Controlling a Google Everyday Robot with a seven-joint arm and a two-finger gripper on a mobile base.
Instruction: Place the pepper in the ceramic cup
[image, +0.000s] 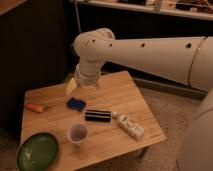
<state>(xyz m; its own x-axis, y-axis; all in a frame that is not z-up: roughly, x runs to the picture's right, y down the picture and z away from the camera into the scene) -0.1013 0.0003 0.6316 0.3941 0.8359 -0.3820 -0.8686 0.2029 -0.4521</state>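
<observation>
While the pepper is lying at the table edge, our gripper is hovering above the blue block, wide open; we're aiming to straddle the pepper's narrow width.

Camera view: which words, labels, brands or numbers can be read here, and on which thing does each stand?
None can be read.
White bottle-like object: any label is too blurred to read.
Black bar, blue block, ceramic cup, pepper: no print shows.
Gripper, hanging over the table's far side behind the blue block: no marking shows.
</observation>
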